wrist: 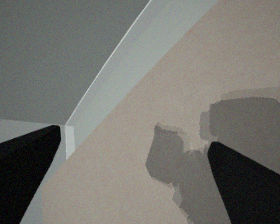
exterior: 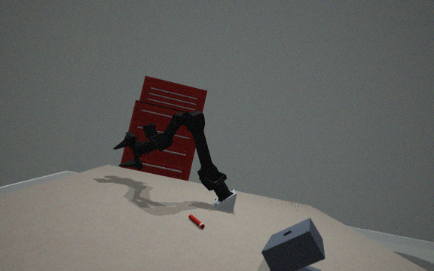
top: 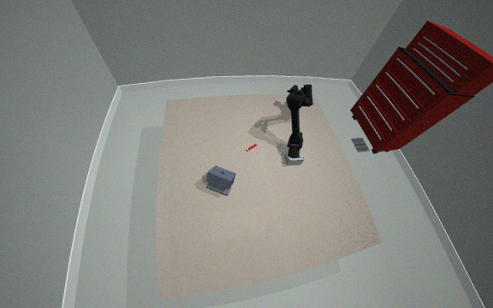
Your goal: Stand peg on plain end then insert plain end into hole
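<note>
A black robot arm [top: 295, 121] [exterior: 203, 148] rises from a pale base [top: 294, 161] [exterior: 229, 204] on a tan tabletop [top: 246, 257] [exterior: 70, 222] [wrist: 106, 175], bends at a high elbow and reaches out over the surface. At its end the gripper [exterior: 120, 156] [wrist: 138, 141] is spread very wide, with nothing between its two dark, pointed fingers; it is raised above the tabletop, and its shadow falls on the surface below. The peg [top: 252, 147] [exterior: 196, 221], a short red cylinder with a white band near one end, lies on its side on the tabletop, well apart from the gripper and touching neither finger. In the exterior view the peg is lower in the picture and to the right of the gripper, nearer the viewer, in front of the arm's base. Its banded end points toward the viewer there. In the top view the peg lies between the arm and a blue-gray block [top: 221, 177] [exterior: 294, 245], whose sloped face has one dark round hole [top: 222, 173] [exterior: 288, 232]. The peg is apart from that block too. The wrist view, looking between the fingers, shows tan surface, shadows, floor and wall; the peg is outside this view. A tall red tool cabinet [top: 413, 91] [exterior: 164, 113] with rows of pale handles stands beyond the table.
</note>
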